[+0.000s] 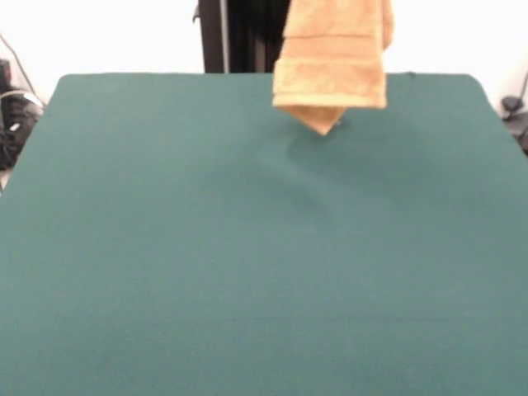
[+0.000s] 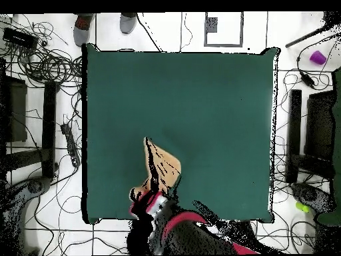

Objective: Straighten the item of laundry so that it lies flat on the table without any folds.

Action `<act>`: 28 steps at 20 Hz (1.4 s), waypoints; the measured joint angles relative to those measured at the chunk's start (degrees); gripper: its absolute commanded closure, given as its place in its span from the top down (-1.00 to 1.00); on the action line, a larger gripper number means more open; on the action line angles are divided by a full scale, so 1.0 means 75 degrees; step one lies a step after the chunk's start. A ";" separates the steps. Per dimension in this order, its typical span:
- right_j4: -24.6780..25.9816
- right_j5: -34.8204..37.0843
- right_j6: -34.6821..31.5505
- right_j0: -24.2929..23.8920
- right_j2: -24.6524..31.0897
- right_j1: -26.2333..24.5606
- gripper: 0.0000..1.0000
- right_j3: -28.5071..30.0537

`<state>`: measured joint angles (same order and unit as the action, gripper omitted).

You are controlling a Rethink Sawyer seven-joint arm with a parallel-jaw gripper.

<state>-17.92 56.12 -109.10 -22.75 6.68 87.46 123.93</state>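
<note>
One towel (image 1: 332, 62) is seen hanging bunched toward 12 o'clock above the single green counter (image 1: 247, 264), though whether its lowest corner touches the felt cannot be told. The pincer (image 2: 148, 203) is clamped on the top. Soft, light terry is expected; a corner is best taken.

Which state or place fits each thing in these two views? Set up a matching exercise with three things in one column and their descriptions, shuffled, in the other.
Column A
1. towel
2. table
3. shoes

Column B
a. dark green, with a flat top
b. on the floor beyond the table's top edge in the overhead view
c. golden yellow-orange, hanging in folds

Pairs: 1-c, 2-a, 3-b
</note>
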 measured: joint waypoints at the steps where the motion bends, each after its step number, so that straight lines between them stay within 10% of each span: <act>1: 0.0002 -0.0160 0.0000 -0.0146 0.0000 -0.0077 -1.00 -0.0050; 28: -0.0846 -0.3317 0.0665 -0.2502 0.1522 -0.1361 -1.00 -0.0239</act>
<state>-24.26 31.25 -104.11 -41.51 18.09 77.25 122.14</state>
